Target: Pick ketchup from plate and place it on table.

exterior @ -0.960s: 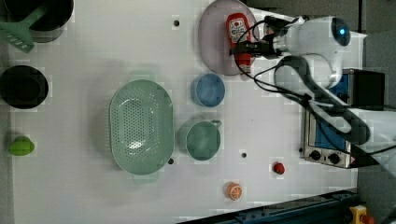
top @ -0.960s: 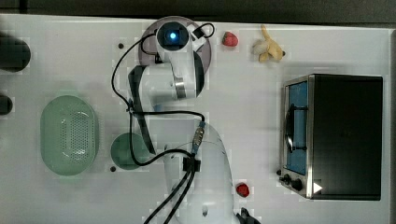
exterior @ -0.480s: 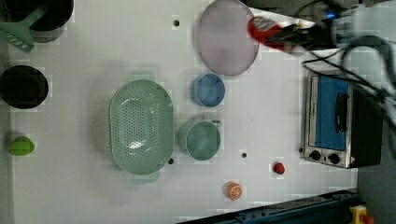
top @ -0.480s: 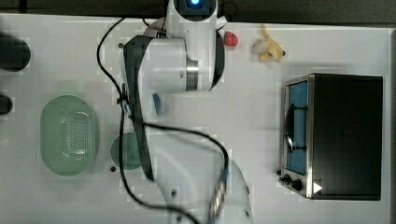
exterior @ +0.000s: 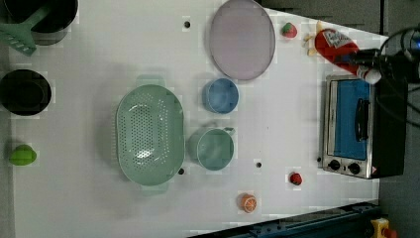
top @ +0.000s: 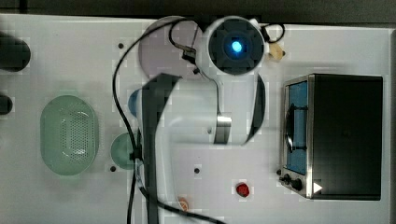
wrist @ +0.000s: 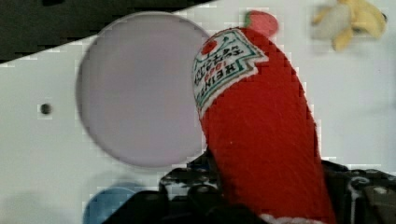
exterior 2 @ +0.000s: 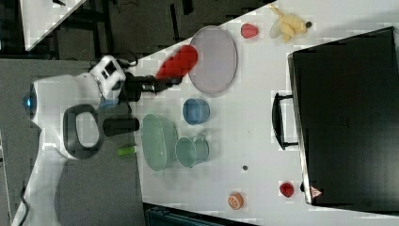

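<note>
Ketchup glossy, slim, red; plate flat, round.

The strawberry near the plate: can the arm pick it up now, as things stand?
Probably not yet. The pincer is shut on the ketchup, held above the table. Around the strawberry the table is bare, so the way is free once the bottle is down.

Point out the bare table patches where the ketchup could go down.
Widest patch: between the plate, blue bowl and toaster oven in the left view. Another lies left of the plate, above the green basket. It is crowded around the basket, blue bowl and green cup.
</note>
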Robot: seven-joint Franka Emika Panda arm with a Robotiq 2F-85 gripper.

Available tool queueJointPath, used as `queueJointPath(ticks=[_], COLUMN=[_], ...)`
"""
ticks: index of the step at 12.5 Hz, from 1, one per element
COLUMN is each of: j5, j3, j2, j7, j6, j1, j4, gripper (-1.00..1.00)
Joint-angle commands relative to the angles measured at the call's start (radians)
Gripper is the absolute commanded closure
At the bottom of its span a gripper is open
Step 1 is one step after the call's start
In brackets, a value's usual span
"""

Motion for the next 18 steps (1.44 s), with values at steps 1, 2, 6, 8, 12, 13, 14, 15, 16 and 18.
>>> queueJointPath(ticks=[1,2,6,8,12,13,14,15,16,18], j5=[0.001,0.001,0.001,0.001,0.001,0.001,0.001,0.001,0.001,0.003], j3=[-0.022,-0.03,-0.045,-0.045,-0.046,-0.048,-0.049,-0.047,-0.044,-0.038], j2=[0.004,-0.013,-0.014,0.017,0.124,0.139,0.143,0.138,0.125,0.079], j7=[0.006,0.006,0.007,0.007,0.007,0.007,0.007,0.006,0.007,0.012], j6=[0.027,0.046,0.233,0.286,0.337,0.373,0.396,0.399,0.393,0.356], j1=[0.0,0.0,0.0,0.003,0.002,0.002,0.002,0.002,0.003,0.003], j4=[-0.173,-0.231,-0.436,-0.487,-0.484,-0.485,-0.487,-0.486,-0.485,-0.473], gripper=[-0.21,-0.21,-0.21,-0.21,-0.21,-0.26,-0.46,-0.68,-0.9,-1.0])
